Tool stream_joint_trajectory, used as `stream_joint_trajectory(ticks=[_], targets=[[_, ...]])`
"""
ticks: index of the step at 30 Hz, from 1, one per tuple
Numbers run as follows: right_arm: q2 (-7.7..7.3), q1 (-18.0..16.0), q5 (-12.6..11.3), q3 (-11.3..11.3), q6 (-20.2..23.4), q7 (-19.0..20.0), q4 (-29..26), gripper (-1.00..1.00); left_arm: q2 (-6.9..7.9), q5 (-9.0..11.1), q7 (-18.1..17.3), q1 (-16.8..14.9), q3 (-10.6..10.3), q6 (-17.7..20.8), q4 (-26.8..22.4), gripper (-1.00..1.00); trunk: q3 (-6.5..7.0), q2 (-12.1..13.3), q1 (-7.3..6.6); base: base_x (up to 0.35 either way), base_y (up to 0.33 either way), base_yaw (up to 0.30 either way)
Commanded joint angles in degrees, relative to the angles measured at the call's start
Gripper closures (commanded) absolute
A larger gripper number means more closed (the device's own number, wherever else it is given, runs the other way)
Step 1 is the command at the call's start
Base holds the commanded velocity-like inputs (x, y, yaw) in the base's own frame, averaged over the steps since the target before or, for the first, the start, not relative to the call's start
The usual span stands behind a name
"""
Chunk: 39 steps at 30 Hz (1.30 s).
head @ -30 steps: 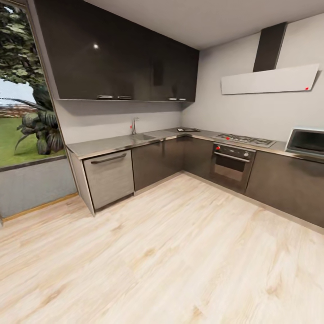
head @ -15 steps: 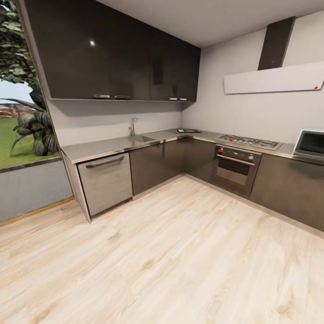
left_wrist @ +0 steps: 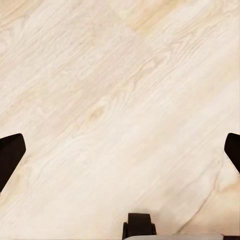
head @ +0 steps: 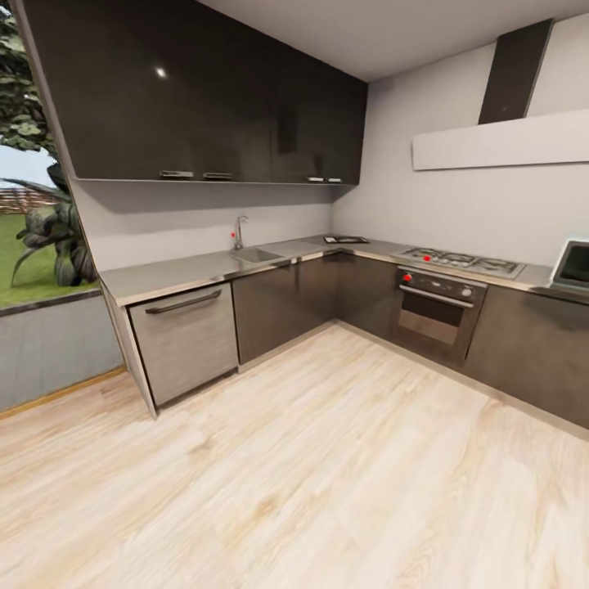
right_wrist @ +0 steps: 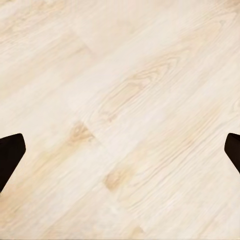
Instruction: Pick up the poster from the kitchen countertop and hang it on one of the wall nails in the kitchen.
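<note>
**Approach across the kitchen floor: poster in the worktop's inner corner, both tools spread and empty**

Left to right in the head view: a window with foliage, a grey dishwasher front under the left run of the worktop, then the sink with its tap. At the inner corner of the L, where the two runs meet, a small dark flat rectangle lies on the surface; this is judged to be the poster, too small for its artwork or long axis to be read. Further right stand the gas hob above the oven, and a microwave at the right end. No wall nail can be made out.

The left tool and the right tool each show dark fingertips at opposite borders of their wrist views, jaws wide apart, nothing between them, with pale wood floor beneath.

The governing relation: the poster lies ahead and slightly right of centre, well apart from both tools, across open floor. Neither arm appears clearly nearer; the base must close on the corner before a choice of arm matters.
</note>
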Motion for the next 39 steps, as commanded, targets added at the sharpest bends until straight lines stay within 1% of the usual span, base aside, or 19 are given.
stream_joint_trajectory(ticks=[1, 22, 27, 39], targets=[[-0.01, -0.03, 0.06, 0.05, -0.17, -0.12, 0.04, -1.00, -0.01, -0.01, -0.01, 0.02, 0.05, -0.02, -0.08, -1.00, -0.05, -0.02, 0.03, 0.310, 0.000, 0.000], [-0.01, -0.03, 0.06, 0.05, -0.21, -0.12, 0.04, -1.00, -0.01, -0.01, -0.01, 0.02, 0.05, -0.02, -0.08, -1.00, -0.05, -0.02, 0.03, 0.310, 0.000, -0.013], [-0.01, -0.03, 0.06, 0.05, -0.22, -0.12, 0.04, -1.00, -0.01, 0.01, -0.01, 0.02, 0.05, -0.02, -0.08, -1.00, -0.05, -0.02, 0.03, 0.310, 0.000, -0.175], [-0.01, -0.03, 0.06, 0.05, -0.23, -0.12, 0.04, -1.00, -0.01, 0.02, -0.01, 0.02, 0.05, -0.02, -0.08, -1.00, -0.05, -0.02, 0.03, 0.310, 0.000, -0.249]])
